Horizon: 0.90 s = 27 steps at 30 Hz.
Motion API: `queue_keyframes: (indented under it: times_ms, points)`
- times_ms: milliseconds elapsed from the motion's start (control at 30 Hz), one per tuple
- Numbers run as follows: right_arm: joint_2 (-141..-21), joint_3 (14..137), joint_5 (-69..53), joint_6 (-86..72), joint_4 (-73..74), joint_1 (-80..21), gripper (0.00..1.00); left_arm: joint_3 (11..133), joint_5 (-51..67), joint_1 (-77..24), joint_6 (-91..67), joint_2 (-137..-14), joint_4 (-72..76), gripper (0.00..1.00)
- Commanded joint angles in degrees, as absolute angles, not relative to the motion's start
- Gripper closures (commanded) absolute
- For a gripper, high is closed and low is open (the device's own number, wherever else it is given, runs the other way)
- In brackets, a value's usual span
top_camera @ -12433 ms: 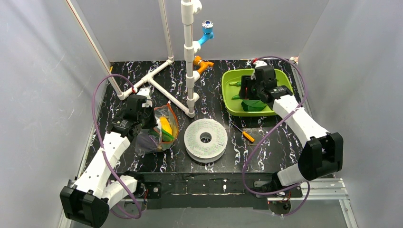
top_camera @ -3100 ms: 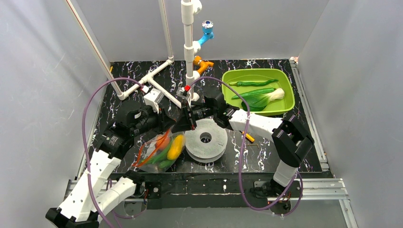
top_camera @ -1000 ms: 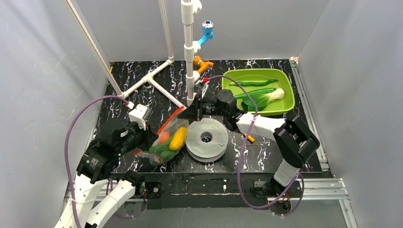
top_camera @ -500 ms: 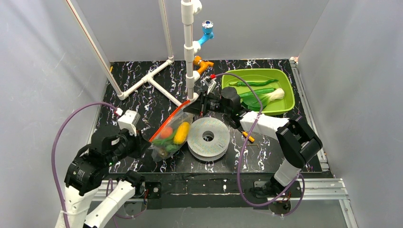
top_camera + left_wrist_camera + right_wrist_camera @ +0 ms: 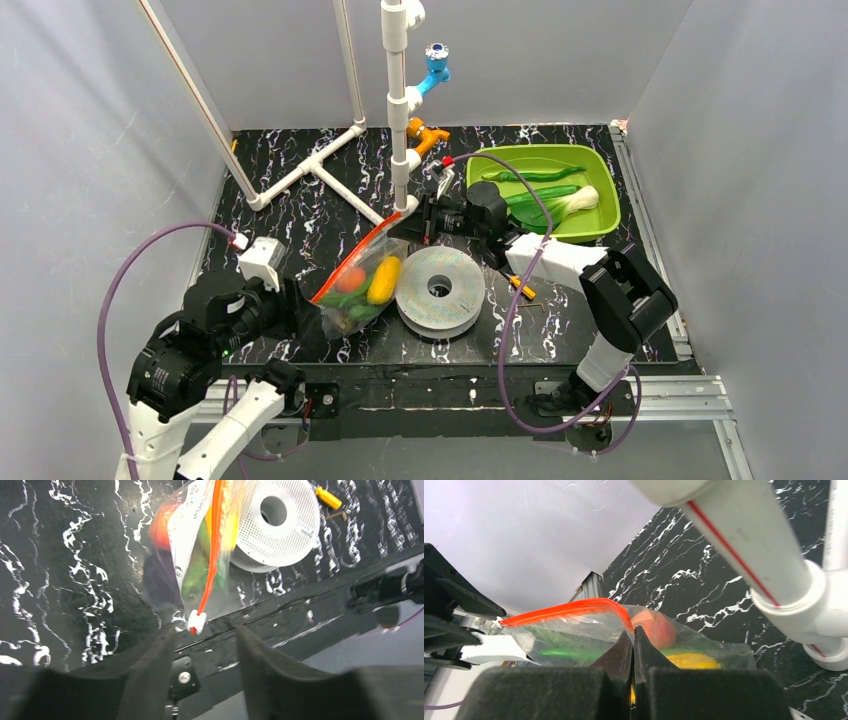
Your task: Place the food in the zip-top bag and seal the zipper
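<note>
The zip-top bag (image 5: 360, 278) hangs stretched over the table, with an orange fruit (image 5: 160, 524), a yellow banana (image 5: 694, 661), green pieces (image 5: 192, 575) and something purple (image 5: 159, 577) inside. My right gripper (image 5: 402, 226) is shut on the bag's far top corner (image 5: 634, 639), right at the end of the zipper (image 5: 569, 610). The zipper (image 5: 214, 550) runs down to its white slider (image 5: 196, 622) at the near end. My left gripper (image 5: 204, 630) stands open just behind the slider, its fingers (image 5: 156, 665) on either side and not touching it.
A white perforated spool (image 5: 440, 290) lies right of the bag, a small orange-handled screwdriver (image 5: 521, 287) beyond it. The lime-green tray (image 5: 480, 190) at the back right holds bok choy (image 5: 562, 205) and green peppers (image 5: 530, 175). White PVC pipes (image 5: 335, 180) stand behind the bag.
My left gripper has opened and let go of the slider, after drawing it toward the near left along the zipper. My right gripper keeps its hold on the far corner.
</note>
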<state>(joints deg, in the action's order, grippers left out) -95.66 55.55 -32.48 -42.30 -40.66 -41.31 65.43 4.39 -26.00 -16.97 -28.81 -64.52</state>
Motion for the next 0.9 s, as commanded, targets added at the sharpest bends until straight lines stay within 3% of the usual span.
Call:
queue_keyframes:
  times_ms: [0, 67, 133, 433, 533, 633, 733, 867]
  points:
    - [-96.5, 58.5, -34.22, -39.22, -43.89, -40.71, 0.99, 66.08, 5.91, -26.12, -16.16, -32.64, -59.93, 0.34]
    - [-96.75, 58.79, -36.25, -39.49, -44.53, -41.05, 0.99, 66.74, 6.0, -26.14, -14.93, -35.72, -56.05, 0.2]
    - [-96.92, 58.89, -37.82, -39.98, -45.2, -41.28, 0.99, 68.07, 6.56, -26.12, -13.22, -40.15, -53.18, 0.16]
    - [-95.45, 58.1, -39.26, -38.99, -43.95, -42.08, 0.99, 69.0, 12.37, -26.1, -10.53, -55.53, -44.82, 0.18]
    - [-95.11, 58.01, -39.91, -38.79, -43.97, -42.1, 0.99, 66.7, 13.6, -26.08, -12.47, -56.84, -43.21, 0.27]
    - [-95.23, 57.96, -40.42, -38.96, -44.45, -42.17, 0.99, 63.59, 16.3, -26.1, -14.55, -56.21, -40.81, 0.42]
    - [-95.76, 58.18, -40.9, -39.81, -45.37, -42.19, 0.99, 61.57, 16.67, -26.11, -15.4, -54.91, -39.09, 0.63]
    - [-95.73, 58.07, -41.24, -40.39, -46.2, -42.29, 0.99, 61.21, 13.26, -26.12, -14.55, -55.06, -40.16, 0.77]
